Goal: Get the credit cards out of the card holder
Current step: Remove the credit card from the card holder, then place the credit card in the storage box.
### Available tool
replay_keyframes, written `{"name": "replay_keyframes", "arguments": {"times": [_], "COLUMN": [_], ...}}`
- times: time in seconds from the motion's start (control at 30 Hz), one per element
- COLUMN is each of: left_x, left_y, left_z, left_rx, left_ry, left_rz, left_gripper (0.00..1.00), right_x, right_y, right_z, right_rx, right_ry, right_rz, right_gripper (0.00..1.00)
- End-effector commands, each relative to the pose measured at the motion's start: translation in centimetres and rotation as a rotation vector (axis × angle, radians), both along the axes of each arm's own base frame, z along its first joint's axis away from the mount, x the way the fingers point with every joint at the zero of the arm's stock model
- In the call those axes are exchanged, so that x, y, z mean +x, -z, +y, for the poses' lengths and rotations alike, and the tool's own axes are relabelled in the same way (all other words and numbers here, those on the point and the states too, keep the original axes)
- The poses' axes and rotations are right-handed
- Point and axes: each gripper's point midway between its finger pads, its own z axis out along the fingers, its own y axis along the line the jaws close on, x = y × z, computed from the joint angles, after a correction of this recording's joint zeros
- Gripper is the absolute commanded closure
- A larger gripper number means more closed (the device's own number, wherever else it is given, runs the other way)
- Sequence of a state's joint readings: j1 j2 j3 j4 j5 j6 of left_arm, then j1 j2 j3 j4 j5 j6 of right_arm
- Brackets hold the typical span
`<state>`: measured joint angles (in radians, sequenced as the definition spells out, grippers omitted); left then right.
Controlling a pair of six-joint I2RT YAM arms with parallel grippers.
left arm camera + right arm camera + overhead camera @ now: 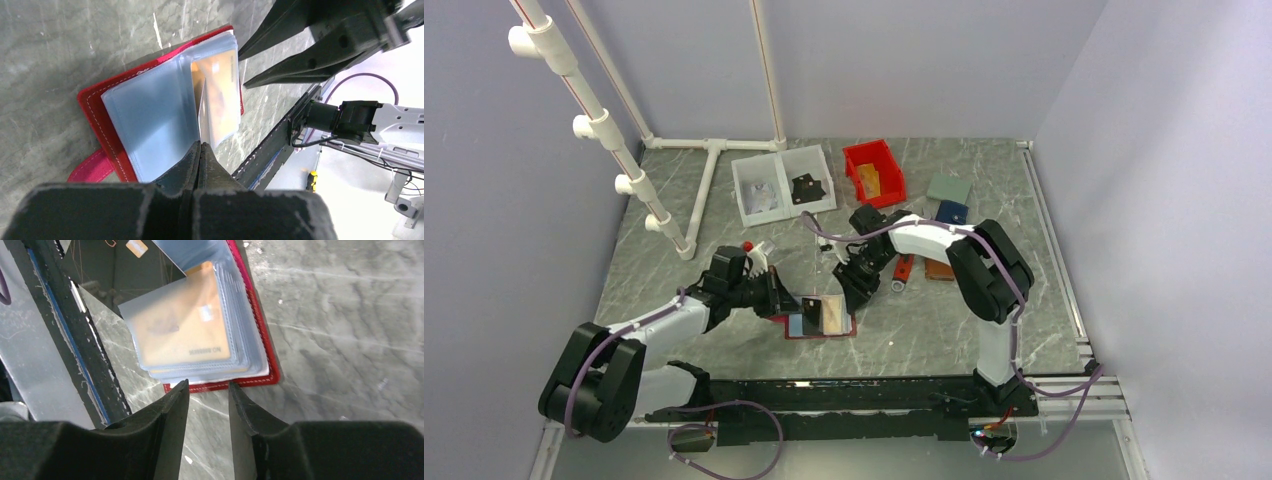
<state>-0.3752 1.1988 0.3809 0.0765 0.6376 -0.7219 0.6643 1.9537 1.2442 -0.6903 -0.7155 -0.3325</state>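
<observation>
Card holder (819, 320) lies open on the tabletop (944, 330), near-centre, red cover down and clear sleeves (150, 115) up; it sits btwn the two hands, left one at its left edge, right one at its far-right corner.

Left hand (200, 147) is fully closed, tips together against the sleeve pages by the fold; looks like it's pinning the holder in place (or maybe nipping a thin leaf, can't tell which).

Right hand (207, 395) has its jaws a narrow gap apart w/ nothing btwn them; it hovers just off the holder's open edge, tips aimed at the stack of sleeves, not touching any as far as the wrist view shows.

Progress, as a judgement: early. Holder is opened and steadied, so that part is done; but the credit cards aren't out. The tan-orange card (185, 325) sits in the top sleeve on the right half, and more card edges show in the sleeves beneath it; exact count isn't readable. No loose card is visible on the tabletop around the holder.

Left to do: get a jaw onto the tan-orange card's exposed edge, slide it from the sleeve, set it down; then repeat for the rest.
</observation>
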Motion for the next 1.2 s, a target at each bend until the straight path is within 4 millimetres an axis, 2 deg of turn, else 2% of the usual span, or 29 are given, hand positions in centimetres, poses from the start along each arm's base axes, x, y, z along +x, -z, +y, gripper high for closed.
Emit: {"name": "replay_keyframes", "arguments": {"times": [0.0,0.23,0.43,0.63,0.8,0.97,1.17], "left_x": [0.4,0.5,0.5,0.6,0.7,0.7,0.7], "left_y": [-0.7,-1.1,-2.6,-2.2,-2.0,-2.7,-3.6], "left_z": [0.1,0.0,-0.8,-1.0,-1.3,-1.0,-1.1], "left_rx": [0.013,0.007,-0.062,-0.073,-0.08,-0.067,-0.068], "left_ry": [0.019,0.021,0.048,0.062,0.078,0.061,0.066], "left_rz": [-0.039,-0.055,-0.111,-0.099,-0.089,-0.112,-0.138], "left_gripper": [1.0,1.0,1.0,1.0,1.0,1.0,1.0], "right_x": [1.1,1.0,0.4,0.0,2.2,4.1,4.2], "right_y": [-2.4,-4.1,-5.4,-6.3,-8.0,-9.4,-9.5], "right_z": [-0.4,-0.3,0.1,1.0,2.8,5.3,7.6], "right_rx": [0.072,0.132,0.194,0.276,0.38,0.532,0.578], "right_ry": [-0.038,-0.056,-0.089,-0.11,-0.155,-0.221,-0.294], "right_rz": [-0.083,-0.084,-0.071,-0.066,-0.18,-0.273,-0.233], "right_gripper": [0.61,0.58,0.5,0.44,0.38,0.29,0.28]}}
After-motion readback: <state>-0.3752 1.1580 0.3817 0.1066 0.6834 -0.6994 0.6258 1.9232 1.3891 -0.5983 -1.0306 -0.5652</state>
